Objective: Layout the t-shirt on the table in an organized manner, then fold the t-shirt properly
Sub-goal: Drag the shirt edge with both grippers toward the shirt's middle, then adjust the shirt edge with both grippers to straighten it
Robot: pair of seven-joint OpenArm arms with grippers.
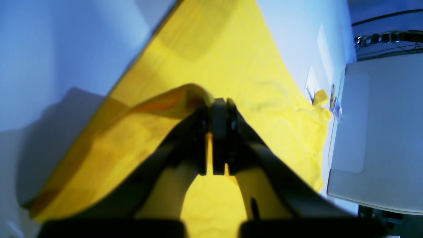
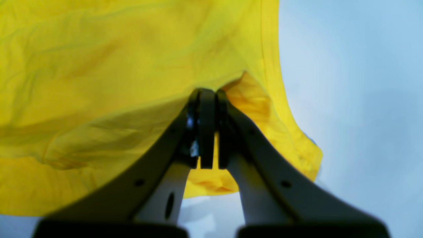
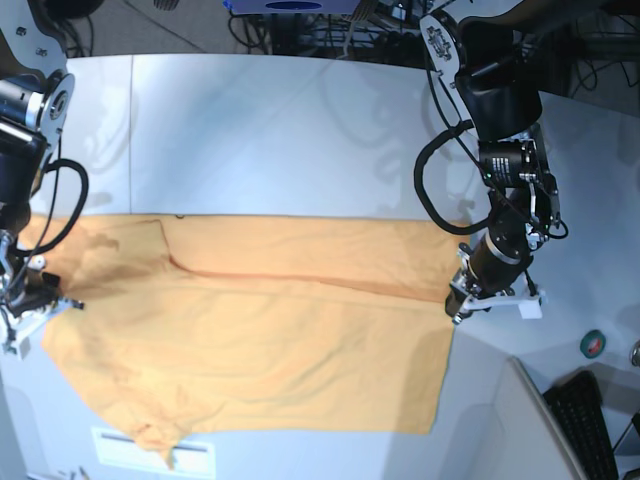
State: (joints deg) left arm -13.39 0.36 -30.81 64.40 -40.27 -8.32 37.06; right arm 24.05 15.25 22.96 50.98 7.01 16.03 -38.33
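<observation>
The orange-yellow t-shirt (image 3: pixel 260 350) lies spread wide across the front half of the off-white table (image 3: pixel 280 130), with a long crease running across it. At the shirt's right edge, my left gripper (image 3: pixel 458 303) is shut on the cloth. In the left wrist view its fingertips (image 1: pixel 219 104) pinch a raised fold of the t-shirt (image 1: pixel 214 49). My right gripper (image 3: pixel 62 303) is shut on the shirt's left edge. In the right wrist view it (image 2: pixel 208 94) clamps a lifted bit of the t-shirt (image 2: pixel 99 66) near a hem.
A white label (image 3: pixel 130 445) lies at the table's front edge under the shirt's corner. A green tape roll (image 3: pixel 594 343), a keyboard (image 3: pixel 590 420) and a grey panel (image 3: pixel 535 420) sit at the right front. Cables (image 3: pixel 330 30) lie behind the table.
</observation>
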